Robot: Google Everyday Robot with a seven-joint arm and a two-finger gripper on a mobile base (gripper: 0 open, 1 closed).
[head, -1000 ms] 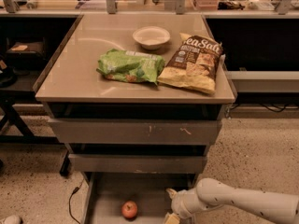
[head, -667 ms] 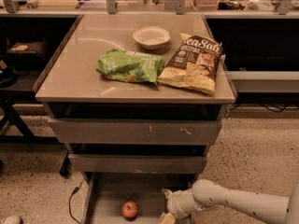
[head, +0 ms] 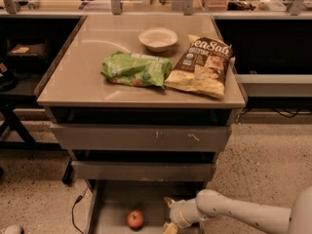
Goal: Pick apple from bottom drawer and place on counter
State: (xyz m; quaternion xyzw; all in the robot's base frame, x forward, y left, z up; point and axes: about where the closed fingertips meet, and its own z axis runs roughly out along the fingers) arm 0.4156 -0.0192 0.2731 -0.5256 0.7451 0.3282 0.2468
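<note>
Camera view: small red-orange apple (head: pixel 135 219) in shallow grey metal bottom drawer (head: pixel 114 204).
We note white gripper (head: pixel 168 213) just beside it, jaws apart, empty.

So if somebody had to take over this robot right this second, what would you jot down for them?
Gripper: open and empty, low inside the bottom drawer, just right of the apple, not touching it.
Apple: lying on the drawer floor.
Counter: holds a green bag, a sea-salt chip bag and a white bowl. No apple there.
Done: the bottom drawer is open and the gripper is level with the apple.
Left: close on the apple, lift it out, and set it on the counter.
</note>
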